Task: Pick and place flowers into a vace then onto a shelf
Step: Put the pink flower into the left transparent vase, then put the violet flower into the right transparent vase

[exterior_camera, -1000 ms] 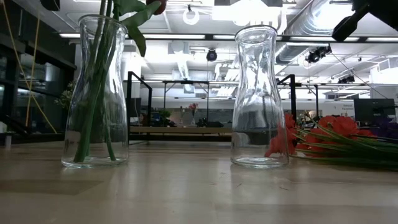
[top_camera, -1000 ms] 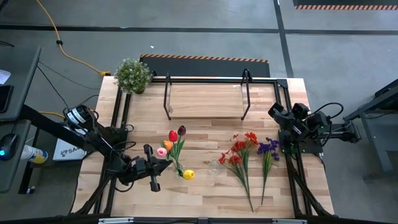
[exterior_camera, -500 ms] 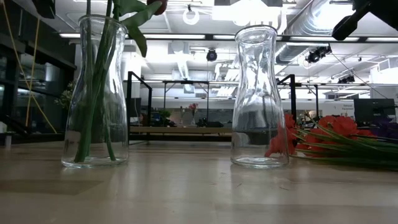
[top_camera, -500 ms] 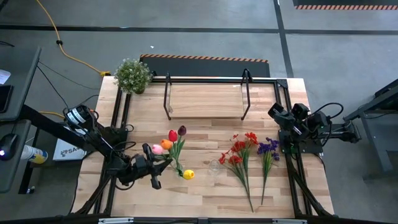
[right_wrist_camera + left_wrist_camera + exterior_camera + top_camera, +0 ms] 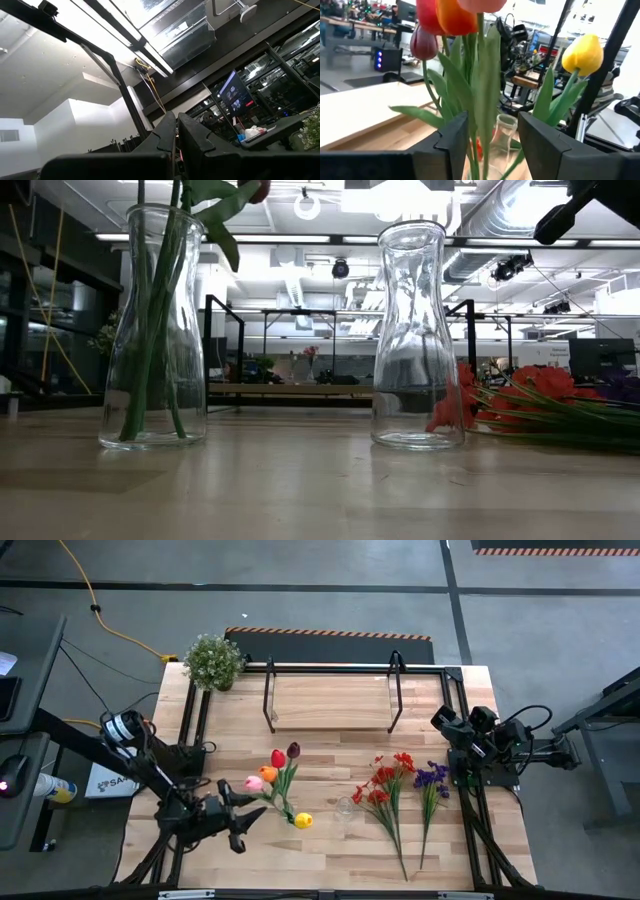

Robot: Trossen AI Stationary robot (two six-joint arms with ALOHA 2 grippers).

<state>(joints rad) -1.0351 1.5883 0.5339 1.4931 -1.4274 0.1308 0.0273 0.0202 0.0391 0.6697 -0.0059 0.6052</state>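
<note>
We saw the left hand [image 5: 243, 822] open beside the tulips [image 5: 276, 772] — stems standing in the vase [image 5: 153, 330], apparently released — while the right hand [image 5: 443, 721] rested closed.

The shelf [image 5: 330, 700] sits at the back of the surface [image 5: 330, 860], with a potted plant [image 5: 213, 661] at its left end. Nearer the front, a vase [image 5: 154, 330] holding tulips [image 5: 275, 775] stands left of an empty vase [image 5: 416, 335]. More flowers [image 5: 395, 795] lie flat to the right.
</note>
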